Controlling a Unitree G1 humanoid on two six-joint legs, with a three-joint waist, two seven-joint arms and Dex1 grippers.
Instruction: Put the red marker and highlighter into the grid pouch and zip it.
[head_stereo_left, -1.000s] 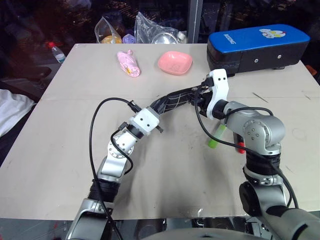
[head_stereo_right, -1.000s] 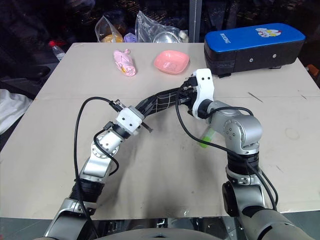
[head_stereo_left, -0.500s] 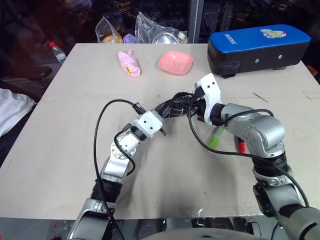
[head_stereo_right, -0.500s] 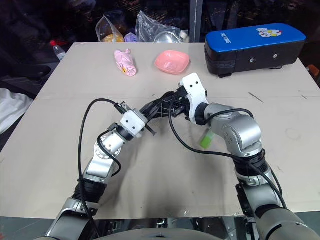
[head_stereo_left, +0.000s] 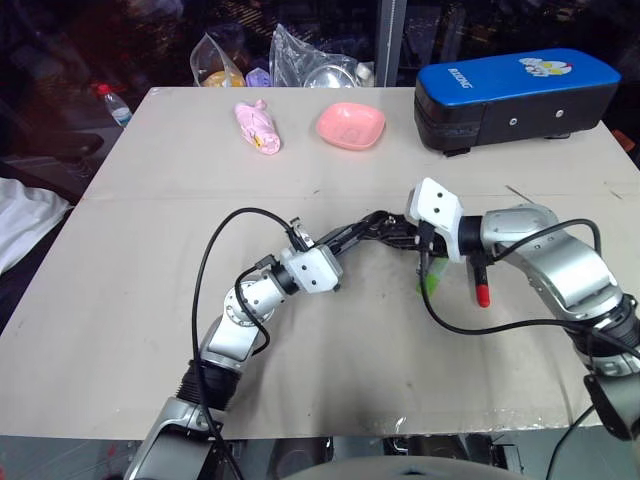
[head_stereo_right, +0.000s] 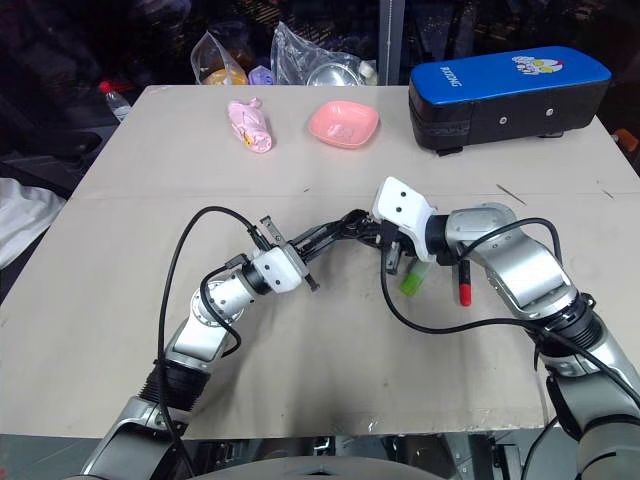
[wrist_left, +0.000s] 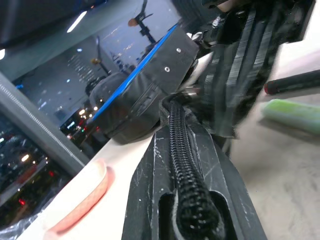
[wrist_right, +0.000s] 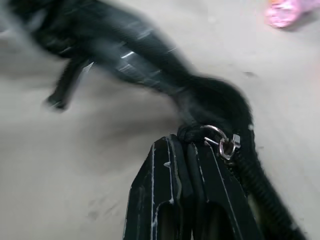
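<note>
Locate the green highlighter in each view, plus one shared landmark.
Left eye: highlighter lies on the table, under the right wrist.
Right eye, same spot.
Left wrist: green bar at the edge.
Right wrist: not in it.
Landmark: red marker lies beside it.

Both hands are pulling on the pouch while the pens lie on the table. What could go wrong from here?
1. The grid pouch hangs twisted between the left hand and right hand, both shut on it. More pulling might strain the zipper or slip a grip.
2. The highlighter and red marker lie just under the right hand, which could knock them away.
3. Neither is in the pouch, so zipping now would shut them out.
</note>
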